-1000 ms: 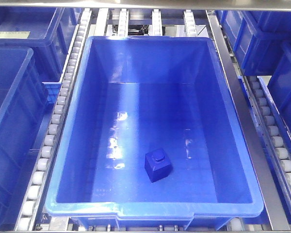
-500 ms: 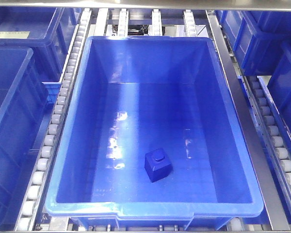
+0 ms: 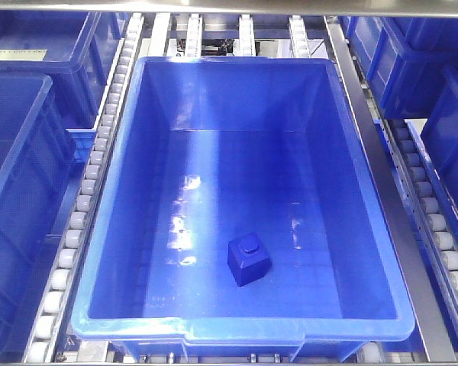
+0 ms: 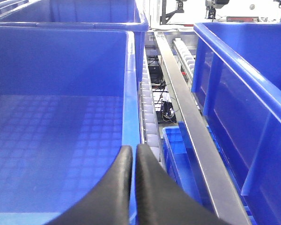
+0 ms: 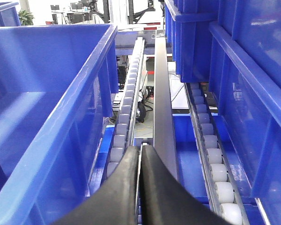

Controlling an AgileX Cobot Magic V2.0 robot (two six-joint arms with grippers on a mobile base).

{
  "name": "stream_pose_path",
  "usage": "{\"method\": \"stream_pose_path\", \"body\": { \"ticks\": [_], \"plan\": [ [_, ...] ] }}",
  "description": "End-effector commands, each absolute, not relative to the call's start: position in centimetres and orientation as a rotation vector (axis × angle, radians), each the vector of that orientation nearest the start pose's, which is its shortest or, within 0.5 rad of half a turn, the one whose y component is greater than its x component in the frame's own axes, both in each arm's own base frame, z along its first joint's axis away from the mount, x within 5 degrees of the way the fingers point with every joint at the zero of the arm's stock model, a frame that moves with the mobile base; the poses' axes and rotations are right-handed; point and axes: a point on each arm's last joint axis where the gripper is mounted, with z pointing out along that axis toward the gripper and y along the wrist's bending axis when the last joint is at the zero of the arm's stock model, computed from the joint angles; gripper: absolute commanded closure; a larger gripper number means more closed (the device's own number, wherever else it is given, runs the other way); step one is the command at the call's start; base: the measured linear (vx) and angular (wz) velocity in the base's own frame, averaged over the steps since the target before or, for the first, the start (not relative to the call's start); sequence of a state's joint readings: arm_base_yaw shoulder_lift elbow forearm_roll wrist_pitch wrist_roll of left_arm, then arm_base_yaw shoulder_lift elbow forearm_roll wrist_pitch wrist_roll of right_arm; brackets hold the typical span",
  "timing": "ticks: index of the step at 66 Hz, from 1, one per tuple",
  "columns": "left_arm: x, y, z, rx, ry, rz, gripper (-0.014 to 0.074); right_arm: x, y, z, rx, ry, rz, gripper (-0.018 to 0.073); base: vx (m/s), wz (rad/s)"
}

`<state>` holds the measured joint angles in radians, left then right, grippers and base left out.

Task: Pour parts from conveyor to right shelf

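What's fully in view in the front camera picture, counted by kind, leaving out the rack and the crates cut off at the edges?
Large rectangular blue plastic crate: 1
Small blue plastic cube-shaped block with a round stud, lying inside that crate: 1
Total: 2

The crate is open from above; only 1 block sits on its floor.
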<state>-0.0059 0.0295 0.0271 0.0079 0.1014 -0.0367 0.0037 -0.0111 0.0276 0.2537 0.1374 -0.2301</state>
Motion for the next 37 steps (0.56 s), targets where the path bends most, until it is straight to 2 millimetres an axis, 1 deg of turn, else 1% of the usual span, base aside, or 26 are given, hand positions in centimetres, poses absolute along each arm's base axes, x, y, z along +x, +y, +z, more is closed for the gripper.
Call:
{"method": "stream_pose_path", "body": {
  "ticks": [1, 37],
  "plan": [
    [6.05, -0.01, 20.6, -0.034, 1.558, -0.037, 0.0603, 5.62, 0.15, 19.62, 0.0, 1.563, 0.024, 0.0568, 0.0, 0.0],
    [6.05, -0.01, 20.6, -0.034, 1.558, -0.037, 0.0603, 5.62, 0.15, 19.62, 0.0, 1.563, 0.024, 0.0568, 0.0, 0.0]
  ]
}}
